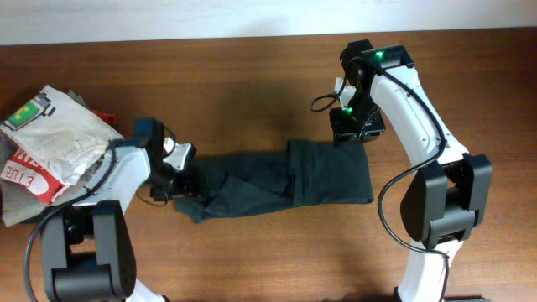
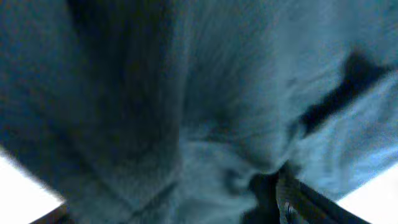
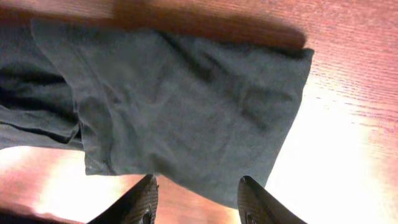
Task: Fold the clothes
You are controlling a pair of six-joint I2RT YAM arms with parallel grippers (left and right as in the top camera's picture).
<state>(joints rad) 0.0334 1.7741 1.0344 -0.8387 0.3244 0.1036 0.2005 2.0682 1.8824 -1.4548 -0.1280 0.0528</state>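
Observation:
The black T-shirt point(image 1: 277, 180) lies in a long, partly folded band across the middle of the wooden table, plain side up, with no letters showing. Its right part is a flat folded panel point(image 3: 186, 106); its left end is bunched. My left gripper point(image 1: 172, 174) is at that bunched left end. In the left wrist view the dark cloth point(image 2: 186, 112) fills the frame and gathers at the jaws, with one finger point(image 2: 295, 199) showing. My right gripper point(image 1: 354, 127) hovers over the shirt's far right edge, its fingers open and empty point(image 3: 198, 182).
A pile of plastic packaging sits at the far left: a white crumpled bag with a green label point(image 1: 50, 134) on a red-and-white printed bag point(image 1: 25, 174). Bare wooden table point(image 1: 252, 92) surrounds the shirt. A pale wall runs along the back edge.

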